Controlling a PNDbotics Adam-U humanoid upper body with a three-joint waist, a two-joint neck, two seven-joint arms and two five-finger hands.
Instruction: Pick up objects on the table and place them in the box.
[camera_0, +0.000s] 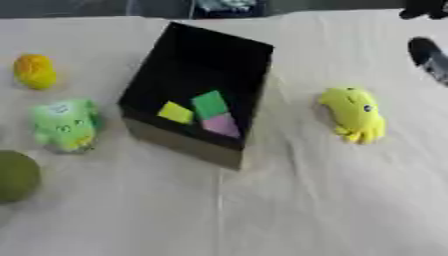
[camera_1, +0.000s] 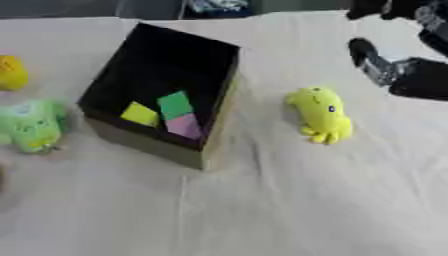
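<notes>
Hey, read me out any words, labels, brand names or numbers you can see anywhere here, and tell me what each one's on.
No text can be read anywhere.
Black box: no label or print shows; inside lie yellow, green and pink squares, all blank.
Green plush toy: a pale patch on top, too blurred to read.
Yellow plush toy: only face markings, no writing.
Right hand, at the upper right: no marking legible.

A pale beige cloth (camera_0: 306, 200) is covering the whole work surface, lying mostly flat with a faint crease running down from under the middle. Along the far edge, a dark strip of background (camera_0: 79, 7) is showing, with a blurred pale greenish shape (camera_0: 226, 5) sitting there.
</notes>
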